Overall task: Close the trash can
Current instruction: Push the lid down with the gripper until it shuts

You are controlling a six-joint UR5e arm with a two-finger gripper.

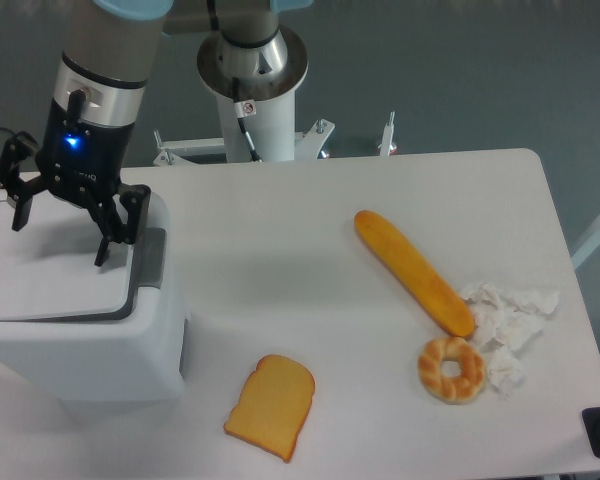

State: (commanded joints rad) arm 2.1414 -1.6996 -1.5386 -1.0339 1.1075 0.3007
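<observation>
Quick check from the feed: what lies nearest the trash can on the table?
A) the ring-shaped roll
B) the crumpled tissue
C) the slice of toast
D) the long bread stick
C: the slice of toast lies just right of the trash can's front corner; the other items sit far over on the right side.
</observation>
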